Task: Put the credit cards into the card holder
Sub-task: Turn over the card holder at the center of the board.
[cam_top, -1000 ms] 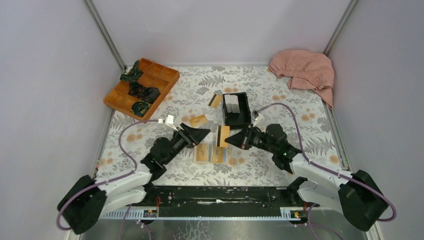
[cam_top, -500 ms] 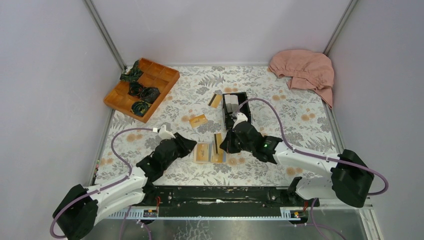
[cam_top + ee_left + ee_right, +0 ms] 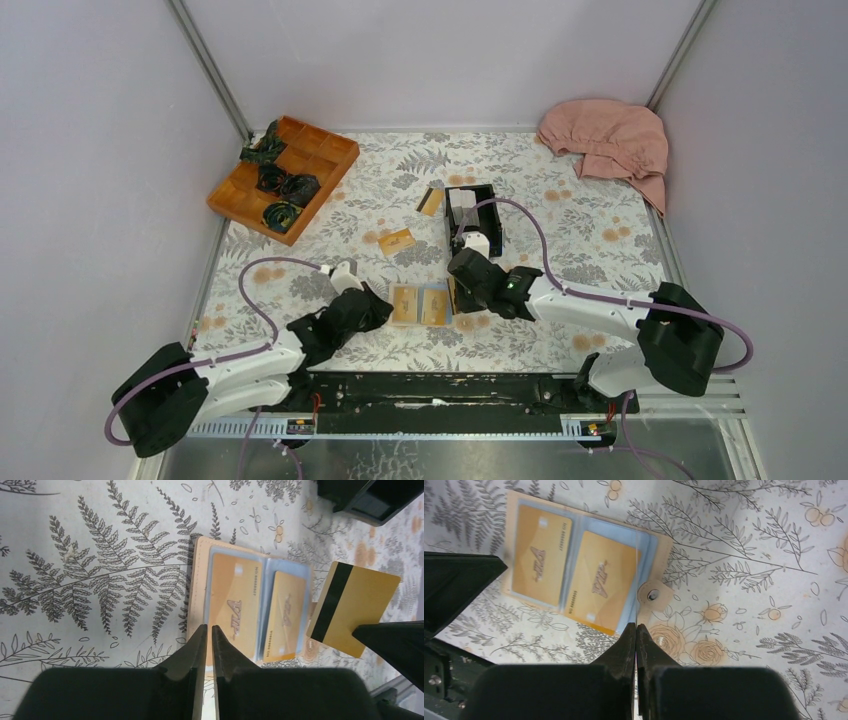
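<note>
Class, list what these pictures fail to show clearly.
Left wrist view: the wallet runs behind the left gripper; any grip cannot be confirmed.
Right wrist view: the held card shows edge-on only, in the right gripper.
Top view: black box contents too small.

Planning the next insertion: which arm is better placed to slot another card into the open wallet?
Right. The right gripper pinches a black-banded credit card just beside the open card holder; the left gripper, nearly closed at the holder's opposite side, carries no card.
</note>
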Robot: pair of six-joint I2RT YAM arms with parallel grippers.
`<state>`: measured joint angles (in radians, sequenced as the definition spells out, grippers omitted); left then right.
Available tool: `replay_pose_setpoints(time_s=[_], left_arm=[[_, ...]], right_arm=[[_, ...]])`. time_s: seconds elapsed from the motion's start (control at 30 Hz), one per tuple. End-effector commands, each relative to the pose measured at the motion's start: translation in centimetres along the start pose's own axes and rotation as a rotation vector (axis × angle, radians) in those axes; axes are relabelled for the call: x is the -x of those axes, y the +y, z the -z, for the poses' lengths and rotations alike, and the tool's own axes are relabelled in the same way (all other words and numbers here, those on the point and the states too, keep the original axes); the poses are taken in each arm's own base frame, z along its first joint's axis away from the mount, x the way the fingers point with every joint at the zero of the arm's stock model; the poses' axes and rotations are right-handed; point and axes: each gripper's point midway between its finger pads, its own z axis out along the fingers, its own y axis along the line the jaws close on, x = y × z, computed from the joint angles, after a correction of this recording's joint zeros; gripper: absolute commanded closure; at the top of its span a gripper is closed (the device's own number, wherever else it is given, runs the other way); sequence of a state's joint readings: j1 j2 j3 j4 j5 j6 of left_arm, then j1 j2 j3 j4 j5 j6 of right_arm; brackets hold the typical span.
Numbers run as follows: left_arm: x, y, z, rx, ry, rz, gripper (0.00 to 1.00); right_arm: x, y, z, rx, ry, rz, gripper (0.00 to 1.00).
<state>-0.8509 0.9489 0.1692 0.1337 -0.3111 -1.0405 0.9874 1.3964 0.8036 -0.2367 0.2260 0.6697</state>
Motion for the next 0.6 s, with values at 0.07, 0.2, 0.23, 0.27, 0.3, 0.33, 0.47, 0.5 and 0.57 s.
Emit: replay_pose_setpoints(time_s=[0.07, 0.2, 0.23, 0.27, 0.3, 0.33, 0.47, 0.5, 0.57], left_arm=[[0.26, -0.53, -0.33, 0.02, -0.022, -0.033, 0.87], [0.23, -0.98, -0.49, 0.02, -0.018, -0.048, 0.88], [0.2, -1.04, -0.52, 0.02, -0.017, -0.051, 0.88], [0.16, -1.0, -0.57, 0.024, -0.016, -0.053, 0.88], [0.06, -0.99, -0.59, 0.026, -0.014, -0.056, 0.88], [-0.04, -1.0, -0.63, 0.028, -0.011, -0.059, 0.88], [-0.4, -0.63, -0.76, 0.043, -0.005, -0.064, 0.88], [-0.38, -0.65, -0.79, 0.045, -0.006, -0.065, 0.88], [-0.52, -0.57, -0.8, 0.047, -0.003, -0.066, 0.88]], right_arm=[[0.86, -0.33, 0.19, -0.055, -0.026, 0.012, 1.0], [0.8, -0.38, 0.13, -0.056, -0.027, 0.004, 1.0], [0.79, -0.35, 0.1, -0.056, -0.027, 0.003, 1.0], [0.83, -0.31, 0.06, -0.054, -0.029, -0.001, 1.0], [0.76, -0.18, 0.03, -0.047, -0.026, -0.007, 1.0], [0.73, -0.02, 0.01, -0.037, -0.026, -0.016, 1.0], [0.76, 0.23, 0.02, -0.02, -0.034, -0.037, 1.0], [0.73, 0.16, 0.08, -0.021, -0.035, -0.039, 1.0], [0.81, 0.14, 0.26, -0.019, -0.042, -0.044, 1.0]])
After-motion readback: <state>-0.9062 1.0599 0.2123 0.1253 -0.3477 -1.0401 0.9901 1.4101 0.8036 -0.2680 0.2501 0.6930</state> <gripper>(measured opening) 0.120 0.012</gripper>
